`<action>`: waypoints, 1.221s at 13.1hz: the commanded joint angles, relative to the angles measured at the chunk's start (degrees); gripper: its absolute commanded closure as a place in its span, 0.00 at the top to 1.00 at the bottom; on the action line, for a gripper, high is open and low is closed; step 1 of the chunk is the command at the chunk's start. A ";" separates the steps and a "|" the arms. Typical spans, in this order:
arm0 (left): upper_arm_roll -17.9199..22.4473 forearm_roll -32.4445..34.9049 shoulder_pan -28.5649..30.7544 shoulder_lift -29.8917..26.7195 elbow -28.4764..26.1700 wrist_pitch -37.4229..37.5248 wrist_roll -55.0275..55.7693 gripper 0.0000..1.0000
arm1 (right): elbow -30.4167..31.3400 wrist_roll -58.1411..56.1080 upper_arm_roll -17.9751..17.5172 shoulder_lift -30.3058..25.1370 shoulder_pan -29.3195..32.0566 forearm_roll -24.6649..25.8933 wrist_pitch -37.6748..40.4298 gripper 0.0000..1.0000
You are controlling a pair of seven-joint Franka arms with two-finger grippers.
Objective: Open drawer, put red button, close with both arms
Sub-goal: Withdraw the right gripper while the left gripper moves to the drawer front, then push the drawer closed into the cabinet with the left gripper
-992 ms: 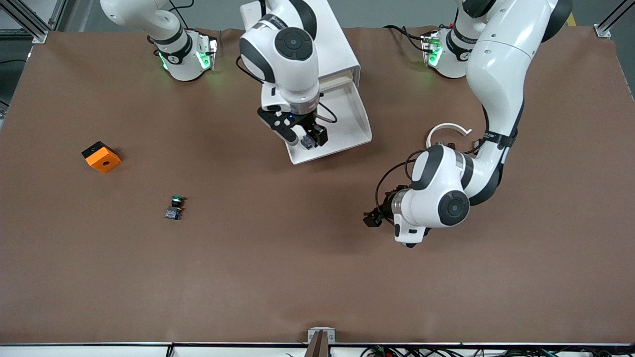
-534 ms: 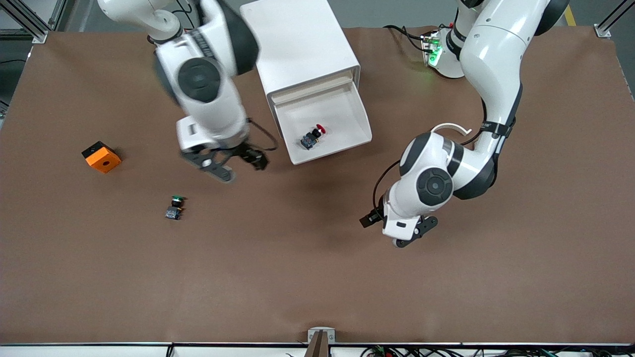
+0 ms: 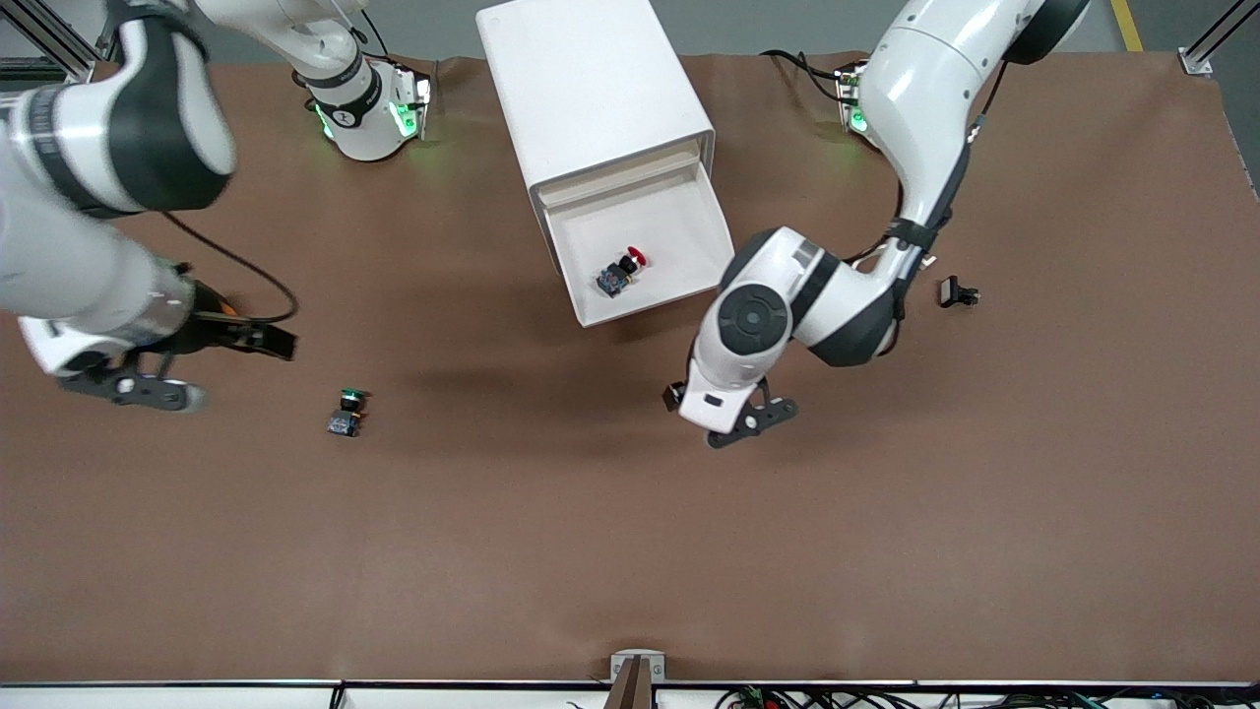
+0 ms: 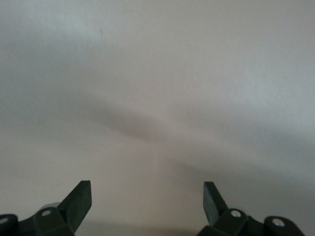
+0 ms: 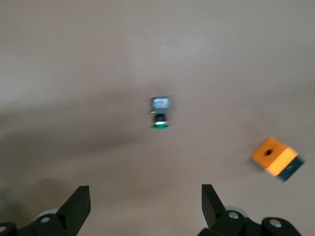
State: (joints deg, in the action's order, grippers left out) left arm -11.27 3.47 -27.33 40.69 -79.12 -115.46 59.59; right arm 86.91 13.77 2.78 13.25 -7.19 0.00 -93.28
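The red button [image 3: 622, 269] lies in the open drawer [image 3: 645, 246]; both end effectors, left [image 3: 733, 418] and right [image 3: 212, 340], are spread and empty; an off-centre push could jam the drawer

— What do the two arms look like?

— Both are glossy white, built of rounded segments with black joint rings and round black end caps. Green lights glow at their bases, and thin black cables loop near each wrist.

— And the tools at their ends?

— The left claw [image 4: 146, 202] and right claw [image 5: 146, 201] each show two dark, wedge-shaped fingers on black mounts fitted with small silver screws.
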 commanded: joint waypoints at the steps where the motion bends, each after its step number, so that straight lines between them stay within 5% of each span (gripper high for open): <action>1: 0.28 1.36 -3.33 -2.37 -2.36 2.77 4.20 1.00 | 0.80 -7.94 -1.28 -1.64 5.24 0.26 0.56 1.00; 7: -0.42 1.45 -10.55 -4.20 -2.88 11.12 11.77 1.00 | 0.45 -20.18 -1.28 -2.00 14.92 0.35 0.64 1.00; 13: -7.88 0.75 -11.17 -4.74 -3.41 12.80 18.36 1.00 | -5.43 -19.05 -1.98 -2.53 14.49 -0.35 7.66 1.00; 16: -8.51 0.57 -12.83 -3.43 -3.85 12.71 20.21 1.00 | -9.12 -19.13 -1.90 -2.17 11.94 0.00 7.85 1.00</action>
State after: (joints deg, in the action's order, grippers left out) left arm -19.28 3.76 -39.34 37.14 -82.04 -102.83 78.34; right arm 80.56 -6.10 1.03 10.83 5.97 -0.07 -86.60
